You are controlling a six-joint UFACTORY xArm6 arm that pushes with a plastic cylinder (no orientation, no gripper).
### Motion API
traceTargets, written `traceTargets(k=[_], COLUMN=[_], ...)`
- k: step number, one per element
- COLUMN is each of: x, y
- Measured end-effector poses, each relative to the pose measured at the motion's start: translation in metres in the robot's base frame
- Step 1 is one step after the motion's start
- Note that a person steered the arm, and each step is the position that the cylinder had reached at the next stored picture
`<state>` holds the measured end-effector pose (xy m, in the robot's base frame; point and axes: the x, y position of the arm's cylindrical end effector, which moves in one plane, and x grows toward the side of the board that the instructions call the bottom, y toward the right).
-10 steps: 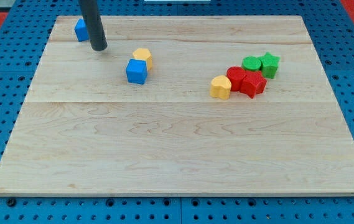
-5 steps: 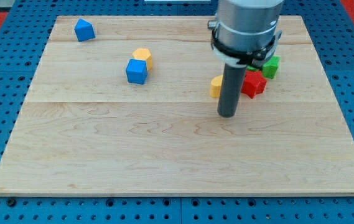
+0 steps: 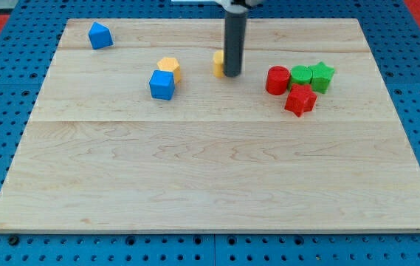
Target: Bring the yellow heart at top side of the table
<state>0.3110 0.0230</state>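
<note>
The yellow heart (image 3: 218, 63) lies in the upper middle of the wooden board (image 3: 210, 177), mostly hidden behind my rod. My tip (image 3: 232, 74) stands right against the heart's right side, touching it. A red cylinder (image 3: 277, 80) is to the tip's right, apart from it.
A yellow hexagon (image 3: 169, 67) and a blue cube (image 3: 162, 85) sit together left of the heart. A blue block (image 3: 100, 35) is at the top left. A green cylinder (image 3: 300, 74), a green star (image 3: 320, 75) and a red star (image 3: 300, 100) cluster at the right.
The tip swept from the top left to below the red-green cluster, then up and left. The yellow heart has moved up and left, away from the red cylinder.
</note>
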Motion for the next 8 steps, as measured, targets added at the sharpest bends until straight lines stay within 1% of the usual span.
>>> traceTargets(k=[1, 2, 3, 4, 5, 7, 8], x=[-0.056, -0.059, -0.033, -0.047, -0.084, -0.087, -0.084], y=[-0.034, -0.045, -0.066, -0.089, -0.088, -0.082, -0.095])
